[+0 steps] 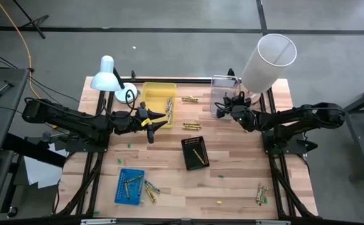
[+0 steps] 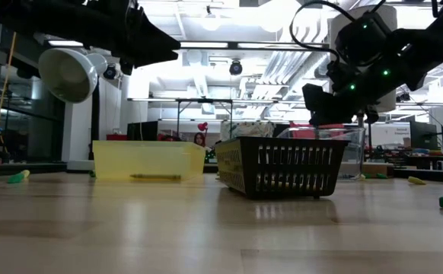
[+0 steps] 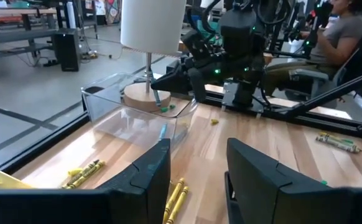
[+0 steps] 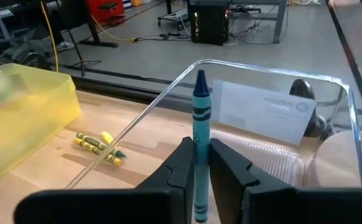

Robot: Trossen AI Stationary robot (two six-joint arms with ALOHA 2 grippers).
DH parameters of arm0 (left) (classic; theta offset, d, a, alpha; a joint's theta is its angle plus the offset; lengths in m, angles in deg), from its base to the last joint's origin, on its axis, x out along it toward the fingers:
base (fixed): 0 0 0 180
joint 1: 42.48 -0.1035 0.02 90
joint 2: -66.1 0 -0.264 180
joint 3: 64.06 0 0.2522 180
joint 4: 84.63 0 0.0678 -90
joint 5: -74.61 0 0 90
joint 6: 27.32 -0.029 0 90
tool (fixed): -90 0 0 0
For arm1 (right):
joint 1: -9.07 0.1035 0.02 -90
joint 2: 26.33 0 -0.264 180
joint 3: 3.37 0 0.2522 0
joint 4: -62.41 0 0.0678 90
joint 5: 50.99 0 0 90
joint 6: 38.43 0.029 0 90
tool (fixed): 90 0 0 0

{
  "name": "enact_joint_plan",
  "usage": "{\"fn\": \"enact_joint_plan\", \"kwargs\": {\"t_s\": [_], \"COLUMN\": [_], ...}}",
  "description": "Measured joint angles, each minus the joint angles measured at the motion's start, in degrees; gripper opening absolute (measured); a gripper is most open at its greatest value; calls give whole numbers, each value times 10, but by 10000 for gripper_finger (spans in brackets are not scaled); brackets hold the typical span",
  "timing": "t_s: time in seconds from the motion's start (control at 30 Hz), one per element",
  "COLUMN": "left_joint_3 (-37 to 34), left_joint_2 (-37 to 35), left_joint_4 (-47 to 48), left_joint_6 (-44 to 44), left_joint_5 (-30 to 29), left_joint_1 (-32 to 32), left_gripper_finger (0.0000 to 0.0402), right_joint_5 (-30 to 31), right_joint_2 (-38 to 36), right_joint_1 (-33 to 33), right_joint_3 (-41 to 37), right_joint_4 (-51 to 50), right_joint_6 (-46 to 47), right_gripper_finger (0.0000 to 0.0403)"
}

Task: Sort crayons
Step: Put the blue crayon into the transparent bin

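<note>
Your right gripper pinches a blue crayon upright over the clear bin. Left gripper jaws stand spread. The crayon looks light, stiff and brittle: hold mid-shaft.

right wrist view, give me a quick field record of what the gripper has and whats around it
right gripper: fingers closed on a blue crayon, held upright
position: over the clear tray by the lamp base
yellow tray: off to the side, apart from the clear tray
loose crayons: yellow ones lying on the table between the two trays
left gripper: open, holding nothing, beside the yellow tray
black basket: mid-table, one crayon inside
blue tray: near front edge, crayons in and beside it
</note>
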Motion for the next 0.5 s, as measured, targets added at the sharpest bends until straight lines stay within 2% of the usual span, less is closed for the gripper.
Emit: {"fn": "enact_joint_plan", "kwargs": {"t_s": [0.2,0.4,0.5], "left_joint_3": [0,0,0], "left_joint_2": [0,0,0], "left_joint_4": [0,0,4], "left_joint_6": [25,25,25], "left_joint_5": [3,3,3], "left_joint_1": [0,0,0], "left_gripper_finger": [147,147,147], "right_joint_5": [-1,-6,-38], "right_joint_2": [0,-2,-15], "right_joint_1": [-1,7,29], "right_joint_3": [0,0,0], "right_joint_4": [9,53,114], "right_joint_6": [-5,-11,-73], "right_gripper_finger": [77,154,187]}}
